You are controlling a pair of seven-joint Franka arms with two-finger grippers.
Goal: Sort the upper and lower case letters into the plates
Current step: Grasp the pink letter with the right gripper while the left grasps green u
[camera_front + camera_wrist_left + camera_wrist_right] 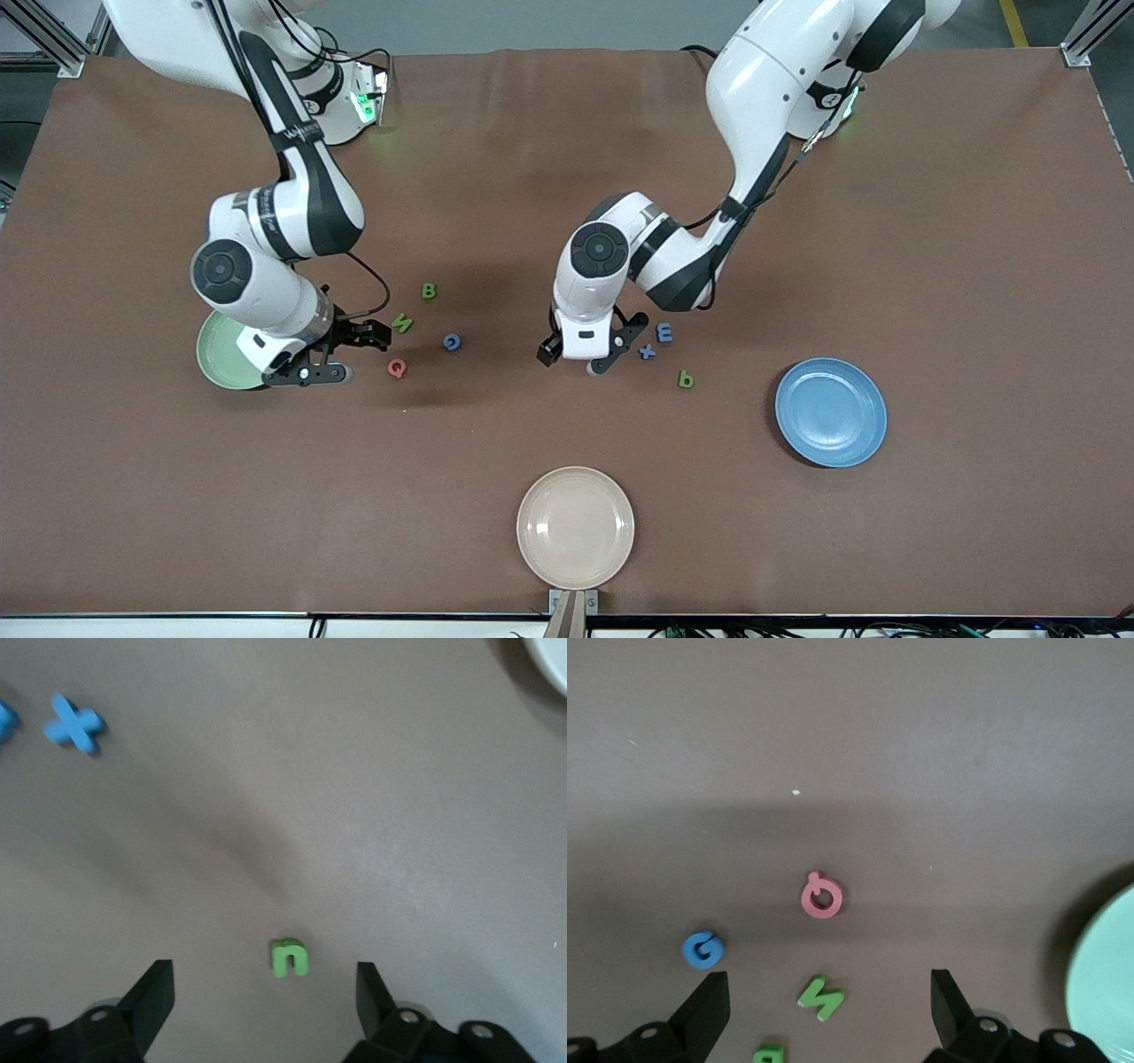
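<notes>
Both arms are low over the brown table, and the left gripper (264, 997) has the clearest target: a small green lowercase n (289, 958) lies flat on the cloth between its spread, empty fingers, nearly centred. In the front view that piece is hidden under the left arm. The n's legs point back toward the gripper, its arch away; it is squat, with no real long axis, so closing across its width looks the natural grip. A blue x (74, 724) lies well off to the side.

The right gripper (829, 1010) hangs released too, holding nothing, beside the pale green round plate (221, 353). A pink Q (822, 898) lies ahead of it, a green N (821, 997) just between the fingers, tilted on a diagonal. The blue round plate (831, 412) sits empty toward the left arm's end
</notes>
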